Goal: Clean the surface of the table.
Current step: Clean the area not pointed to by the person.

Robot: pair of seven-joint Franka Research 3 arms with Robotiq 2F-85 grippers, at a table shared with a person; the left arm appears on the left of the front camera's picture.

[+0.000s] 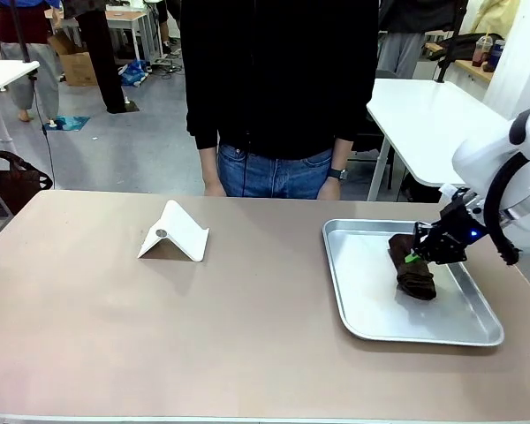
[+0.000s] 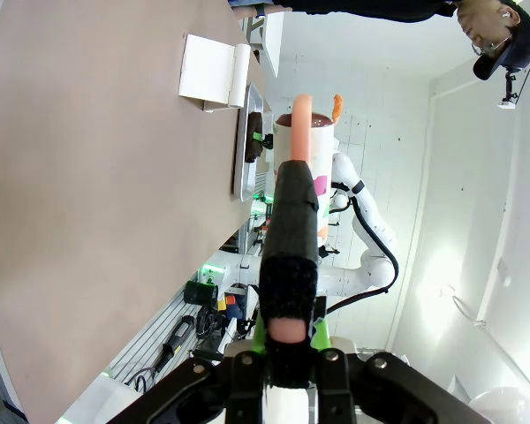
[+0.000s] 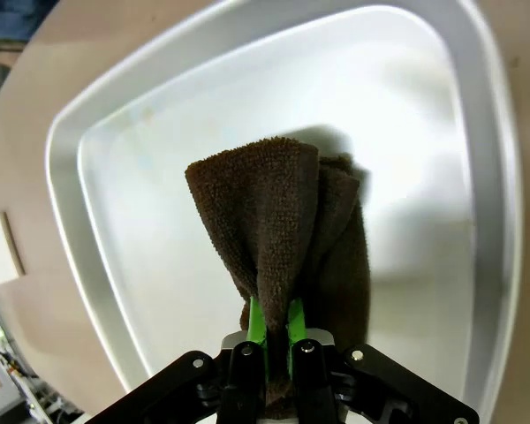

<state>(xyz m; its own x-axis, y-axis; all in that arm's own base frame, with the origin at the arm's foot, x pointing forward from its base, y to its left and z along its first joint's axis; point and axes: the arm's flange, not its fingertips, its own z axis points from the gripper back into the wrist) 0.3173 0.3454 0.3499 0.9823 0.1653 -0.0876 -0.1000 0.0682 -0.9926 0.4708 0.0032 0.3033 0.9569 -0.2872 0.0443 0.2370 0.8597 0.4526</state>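
The beige-brown table (image 1: 247, 344) spans the front view and lies along the left of the rolled left wrist view (image 2: 88, 194). My right gripper (image 1: 418, 254) hangs over the silver tray at the table's right, shut on a folded dark brown cloth (image 1: 413, 272). From the right wrist, the cloth (image 3: 278, 230) rises from between the green pads (image 3: 255, 322) of that gripper (image 3: 274, 329), its lower end over the tray floor. My left gripper (image 2: 287, 344) is shut on the black-sleeved, salmon-pink handle of a white, colour-printed jug, held off the table's edge.
The silver tray (image 1: 371, 296) sits at the right of the table, toward the far edge. A white folded stand (image 1: 172, 234) sits left of centre. A person in black with jeans (image 1: 278, 106) stands at the far edge. A white-topped table (image 1: 424, 115) is behind on the right.
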